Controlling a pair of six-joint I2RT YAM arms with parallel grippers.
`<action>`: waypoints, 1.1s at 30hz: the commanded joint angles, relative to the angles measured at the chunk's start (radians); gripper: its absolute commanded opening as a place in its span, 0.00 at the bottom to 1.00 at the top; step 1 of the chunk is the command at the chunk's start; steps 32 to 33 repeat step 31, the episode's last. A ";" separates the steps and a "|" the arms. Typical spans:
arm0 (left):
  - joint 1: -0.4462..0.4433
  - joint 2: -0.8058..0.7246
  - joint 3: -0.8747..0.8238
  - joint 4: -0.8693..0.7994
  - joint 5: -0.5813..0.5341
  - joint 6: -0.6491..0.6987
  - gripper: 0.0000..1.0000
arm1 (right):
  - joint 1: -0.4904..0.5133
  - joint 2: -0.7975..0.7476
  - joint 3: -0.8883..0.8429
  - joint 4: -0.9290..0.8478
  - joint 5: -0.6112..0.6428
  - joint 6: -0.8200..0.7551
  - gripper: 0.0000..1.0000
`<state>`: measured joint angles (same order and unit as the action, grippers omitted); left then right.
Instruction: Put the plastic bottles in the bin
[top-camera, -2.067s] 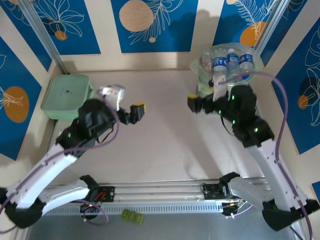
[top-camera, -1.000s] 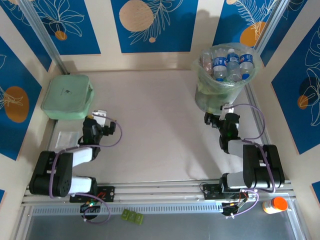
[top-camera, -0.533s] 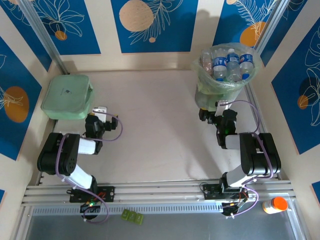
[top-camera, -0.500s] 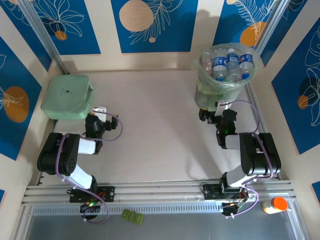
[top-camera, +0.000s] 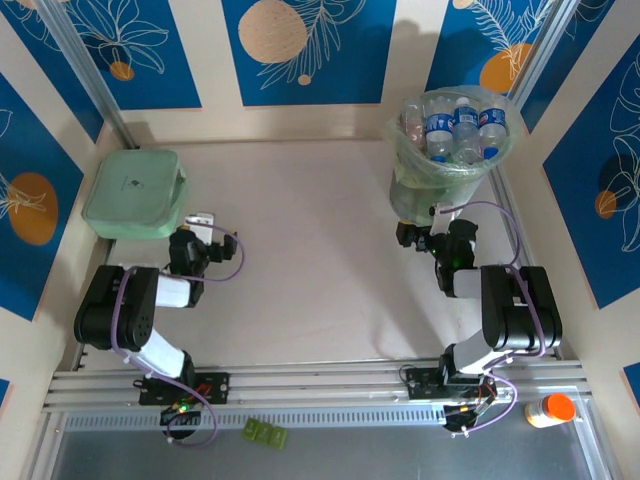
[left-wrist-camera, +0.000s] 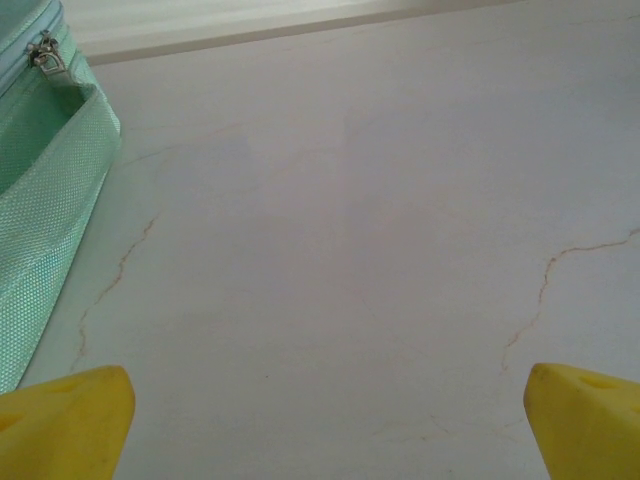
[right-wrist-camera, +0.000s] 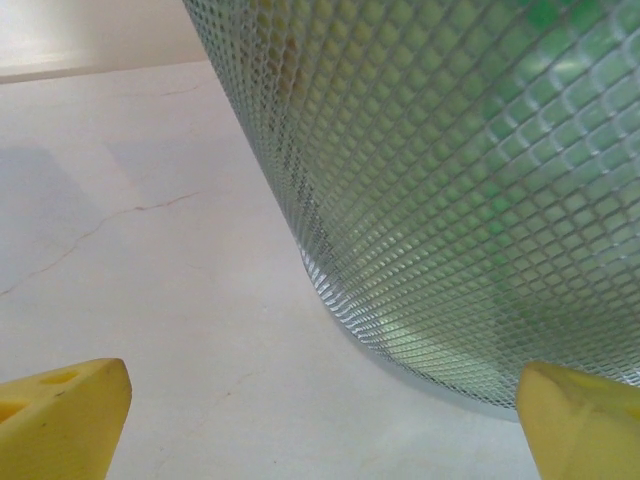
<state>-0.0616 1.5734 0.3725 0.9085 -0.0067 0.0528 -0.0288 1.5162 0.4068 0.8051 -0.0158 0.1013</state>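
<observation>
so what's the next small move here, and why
Probably none, I'd call it done: the plastic bottles I can see all sit in the bin, and both pairs of jaws stand open, holding nothing.

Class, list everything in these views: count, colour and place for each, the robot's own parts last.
plastic bottles: at least four visible, clear with blue labels, heaped in the bin
bin: one, translucent with pale green liner, far right of table
box: one, mint green, far left of table
small bottle: one, orange and white, near right corner below the rail
small flat item: one, green, near ledge, unclear what
table: one, pale cream
left claw: one, yellow tips, open, beside the box
right claw: one, yellow tips, open, facing the bin's base
</observation>
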 joint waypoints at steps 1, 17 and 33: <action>0.013 -0.011 0.009 0.017 0.026 -0.005 1.00 | 0.025 0.004 0.012 -0.006 0.053 -0.015 0.99; 0.011 -0.009 0.009 0.018 0.023 -0.004 1.00 | 0.018 0.004 0.015 -0.007 0.039 -0.010 0.99; 0.000 -0.009 0.006 0.023 0.005 0.003 1.00 | 0.017 0.005 0.015 -0.007 0.037 -0.010 0.99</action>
